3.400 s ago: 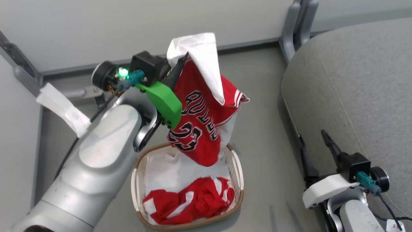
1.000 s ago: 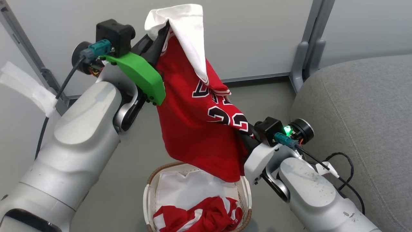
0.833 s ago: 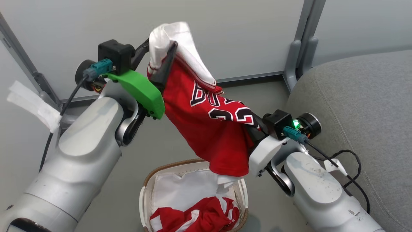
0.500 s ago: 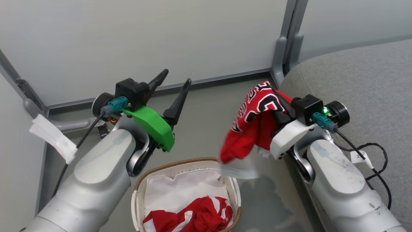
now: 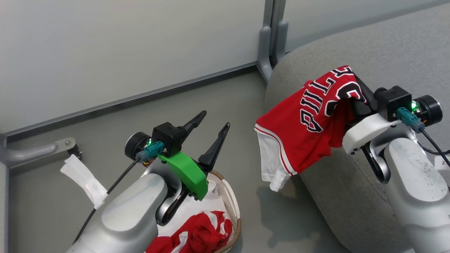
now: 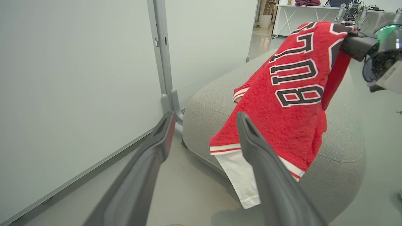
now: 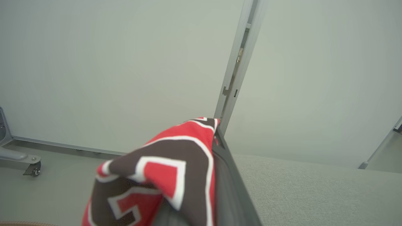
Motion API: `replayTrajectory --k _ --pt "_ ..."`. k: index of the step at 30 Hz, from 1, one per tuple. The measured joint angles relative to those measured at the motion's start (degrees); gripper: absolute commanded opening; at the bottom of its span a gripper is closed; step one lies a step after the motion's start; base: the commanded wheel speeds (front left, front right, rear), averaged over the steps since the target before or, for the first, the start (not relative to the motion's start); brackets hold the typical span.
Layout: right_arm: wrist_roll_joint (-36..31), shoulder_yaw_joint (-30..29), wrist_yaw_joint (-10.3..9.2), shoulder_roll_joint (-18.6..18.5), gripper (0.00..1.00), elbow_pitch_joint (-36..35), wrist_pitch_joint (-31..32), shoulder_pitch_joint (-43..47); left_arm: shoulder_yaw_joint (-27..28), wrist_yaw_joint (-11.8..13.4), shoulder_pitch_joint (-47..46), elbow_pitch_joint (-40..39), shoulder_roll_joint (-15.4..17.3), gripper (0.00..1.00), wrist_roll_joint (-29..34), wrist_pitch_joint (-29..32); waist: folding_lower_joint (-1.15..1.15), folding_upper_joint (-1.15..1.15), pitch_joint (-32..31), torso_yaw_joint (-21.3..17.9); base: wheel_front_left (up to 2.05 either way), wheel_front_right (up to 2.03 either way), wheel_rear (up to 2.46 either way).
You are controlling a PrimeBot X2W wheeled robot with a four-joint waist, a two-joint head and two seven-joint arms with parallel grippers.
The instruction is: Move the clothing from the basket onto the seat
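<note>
Left claw [image 5: 215,119]: fingers spread wide, empty, above the basket [image 5: 233,207] rim.
Right claw [image 5: 364,94]: clamped together on the jersey [image 5: 309,133].
Jersey: at 3 o'clock from the left claw, hanging at the seat [image 5: 386,52] edge, white trim dangling free.
Basket: at 6 o'clock — another red garment [image 5: 200,235] inside.

The red lettered jersey [image 5: 309,130] hangs from the right gripper [image 7: 220,147] at the left edge of the grey fabric seat [image 5: 386,45], well right of the cream plastic basket [image 5: 232,198] (another red garment [image 5: 200,235] lies in it).
</note>
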Motion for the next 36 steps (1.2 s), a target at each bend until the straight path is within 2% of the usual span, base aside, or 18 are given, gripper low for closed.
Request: replayTrajectory --k 12,19,27,36 --pt "0.13 -1.14 0.0 -0.73 0.0 -2.88 0.0 0.56 -2.34 0.0 0.05 -0.36 -1.24 1.0 2.16 -0.1 0.0 0.0 4.1 -8.72 0.0 0.0 0.0" --pt "0.47 -1.62 0.0 -0.08 0.0 -3.31 -0.01 0.36 -3.23 -0.01 -1.26 -0.26 -1.25 1.0 3.13 0.16 0.0 0.0 7.83 -11.51 0.0 0.0 0.0" --pt "2.05 -1.7 0.0 -0.47 0.0 0.74 0.19 -6.47 -3.65 0.07 -3.67 -1.11 -0.68 1.0 3.99 0.69 0.0 0.0 12.42 -11.34 0.0 0.0 0.0" --pt "3.34 -0.64 0.01 -7.06 0.0 7.06 3.86 -24.96 -2.55 1.86 -6.71 -5.0 2.3 1.0 5.81 1.08 0.01 0.0 18.29 -8.59 0.0 0.0 0.0"
